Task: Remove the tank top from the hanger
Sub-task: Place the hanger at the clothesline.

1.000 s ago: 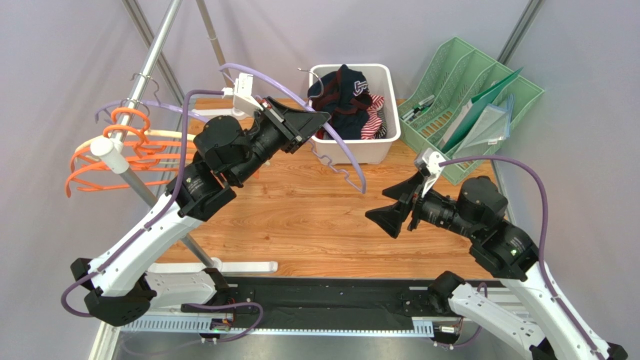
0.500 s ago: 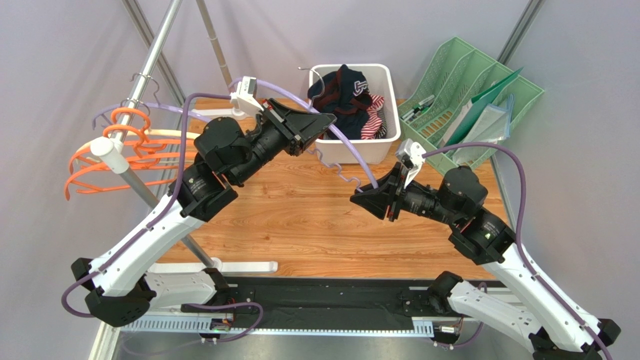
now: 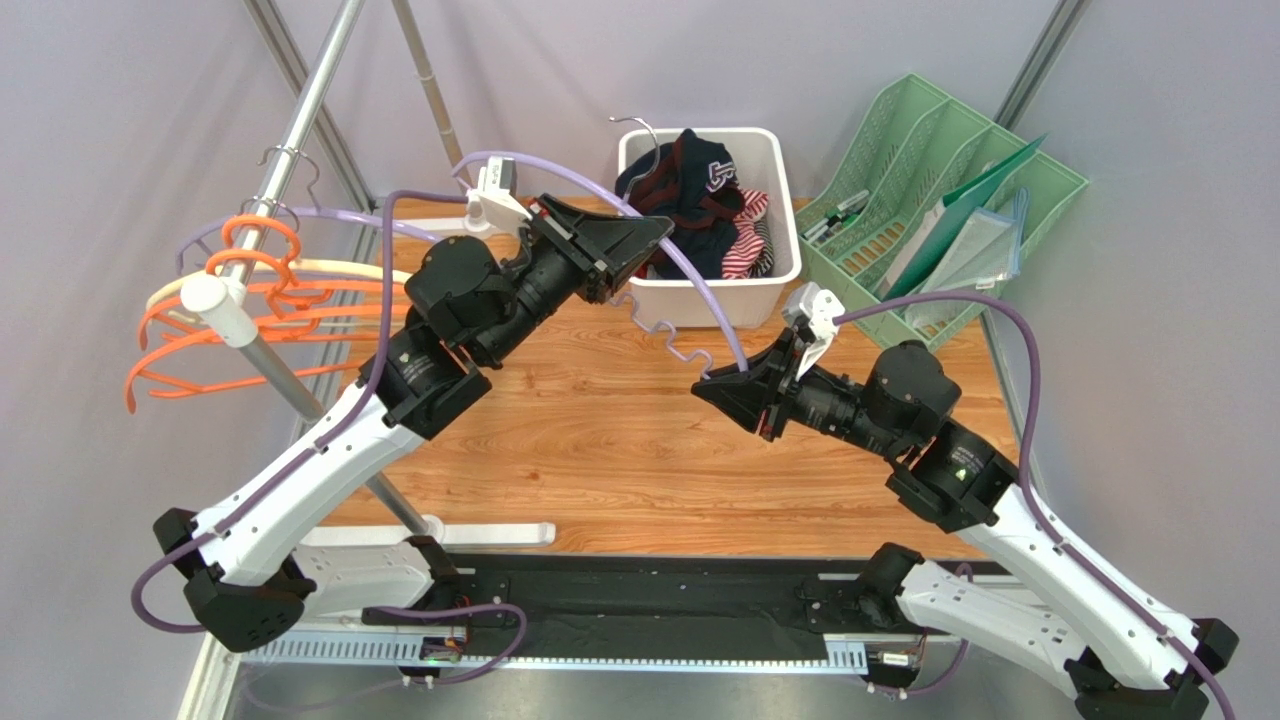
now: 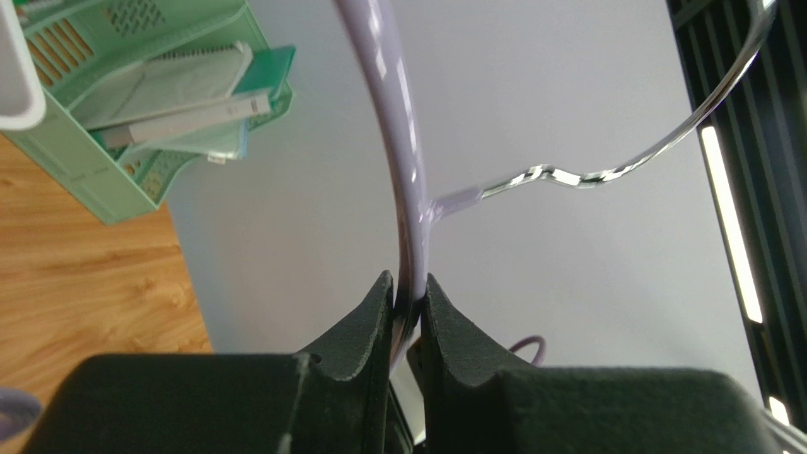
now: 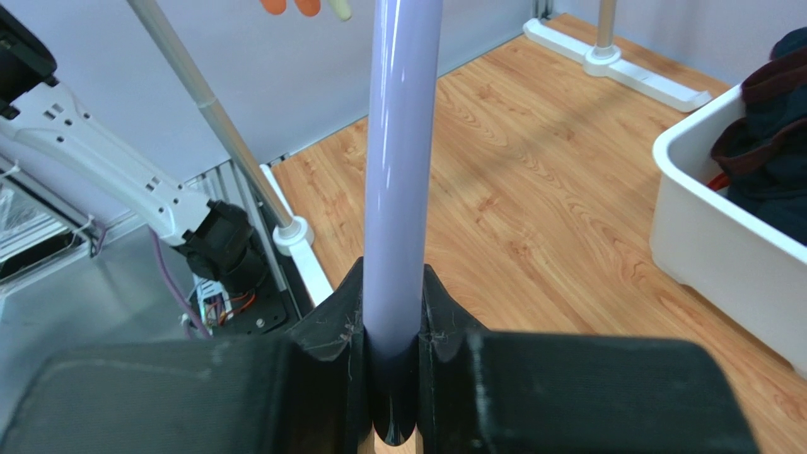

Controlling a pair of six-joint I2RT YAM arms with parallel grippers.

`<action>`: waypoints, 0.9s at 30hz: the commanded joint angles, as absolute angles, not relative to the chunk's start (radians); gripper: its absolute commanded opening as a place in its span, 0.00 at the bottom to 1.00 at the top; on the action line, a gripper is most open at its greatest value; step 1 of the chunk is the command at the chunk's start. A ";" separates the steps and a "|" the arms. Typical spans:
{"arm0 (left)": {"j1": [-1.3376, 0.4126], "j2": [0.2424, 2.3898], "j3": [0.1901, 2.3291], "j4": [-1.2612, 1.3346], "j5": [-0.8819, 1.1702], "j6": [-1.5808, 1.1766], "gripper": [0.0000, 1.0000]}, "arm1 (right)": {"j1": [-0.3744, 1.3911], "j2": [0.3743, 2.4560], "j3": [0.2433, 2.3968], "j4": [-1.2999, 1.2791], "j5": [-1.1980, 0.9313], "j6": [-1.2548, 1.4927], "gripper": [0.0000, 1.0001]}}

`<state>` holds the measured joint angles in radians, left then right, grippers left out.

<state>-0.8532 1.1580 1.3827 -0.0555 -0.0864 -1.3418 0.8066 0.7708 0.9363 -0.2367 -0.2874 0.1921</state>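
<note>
Lilac plastic, held twice over. Pinches the lilac hanger [image 4: 403, 161] at its neck with the left fingers [image 4: 371, 317], closed to a narrow slit on the rod, just below where the metal hook [image 4: 606, 172] branches off. Clamps the tip of one shoulder with the right fingers [image 5: 333, 322], closed snugly round the rod with no slack showing.

Runs outward from the left grip, by the near corner of the white bin [image 3: 706, 308], down in a long curve to the right grip above the tabletop [image 3: 601, 450]. Lies therefore with its long axis slanting from back left to front right, bridging the two arms. Carries no cloth on either shoulder or on the wavy lower bar.

Places the tank top [image 3: 694, 188], by the look of it the dark navy garment, bunched inside the bin beside a red-and-white striped piece [image 3: 747, 237]. Sits just beyond the left fingers, toward the back, and well apart from the right ones. Cannot tell from above whether the hook tip brushes the cloth or merely hangs over it.

Reads as a garment off its hanger, with only the bare hanger left to deal with. Puts the left arm nearer both the bin and the rail of orange hangers [image 3: 226, 323]. Turns, most likely, on which grip lets go first, so that the curved rod swings clear of the bin rim and does not snag the cloth.
</note>
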 commanded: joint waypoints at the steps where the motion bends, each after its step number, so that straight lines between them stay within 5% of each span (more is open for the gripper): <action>1: -0.916 1.187 1.358 -0.038 0.087 -1.310 0.21 | 0.811 0.788 0.966 -0.109 -0.173 0.169 0.00; 9: -1.018 1.184 1.327 -0.057 0.002 -1.206 0.40 | 0.811 0.776 0.969 -0.107 -0.109 0.169 0.00; 27: -1.092 1.218 1.345 -0.080 -0.113 -1.105 0.33 | 0.811 0.697 0.953 -0.158 -0.106 0.161 0.00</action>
